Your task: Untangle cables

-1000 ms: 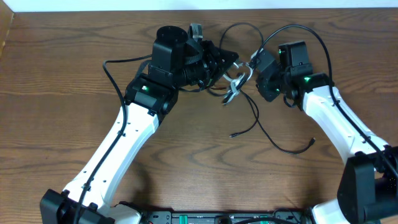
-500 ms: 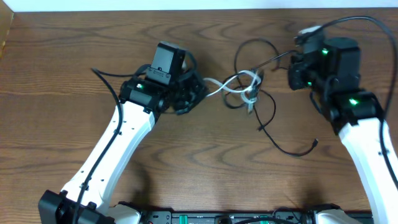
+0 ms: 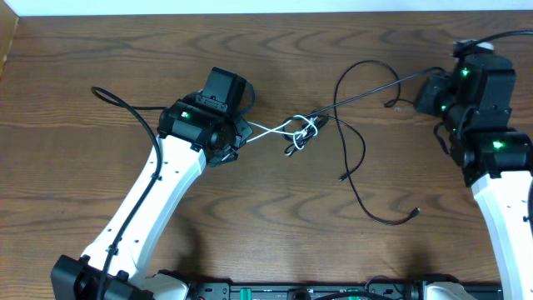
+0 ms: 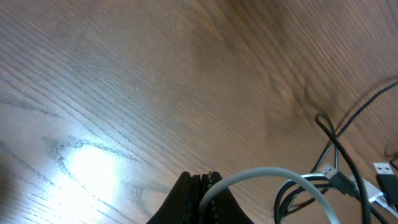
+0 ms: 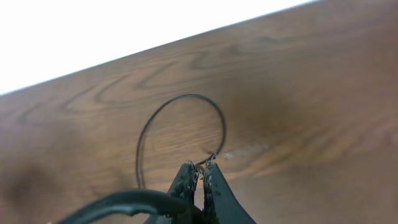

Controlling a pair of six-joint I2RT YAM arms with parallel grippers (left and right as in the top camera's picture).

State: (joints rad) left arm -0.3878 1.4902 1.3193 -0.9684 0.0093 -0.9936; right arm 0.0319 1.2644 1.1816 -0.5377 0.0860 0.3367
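Cables (image 3: 301, 131) lie on the wooden table (image 3: 250, 50), drawn into a small knot roughly midway between the two arms, a little nearer the left one. A second ago the same cords sat as a loose bunch at the far middle of the table, with both grippers crowded against it. Now the arms have pulled well apart.

The left gripper (image 3: 240, 133) has moved left and toward the near side. Its jaws are closed on the white cable (image 3: 266, 129), which runs from it in a short, nearly straight line to the knot. In the left wrist view the closed fingertips (image 4: 198, 182) pinch the white cable (image 4: 261, 175), which arcs to the right toward the dark cords (image 4: 339, 149) crossing it.

The right gripper (image 3: 426, 90) has swung out to the right edge of the table. It is clamped on a thin black cable (image 3: 366, 90) that stretches taut from the knot up to it, with one loop standing off the line on the far side. The right wrist view shows that cable's loop (image 5: 149, 124) lying on the table beyond the closed fingers (image 5: 186, 177).

Another black cable (image 3: 360, 196) trails from the knot toward the near side, as before, its plug end (image 3: 414, 214) resting on the wood. A shorter end (image 3: 341, 177) lies just left of it.
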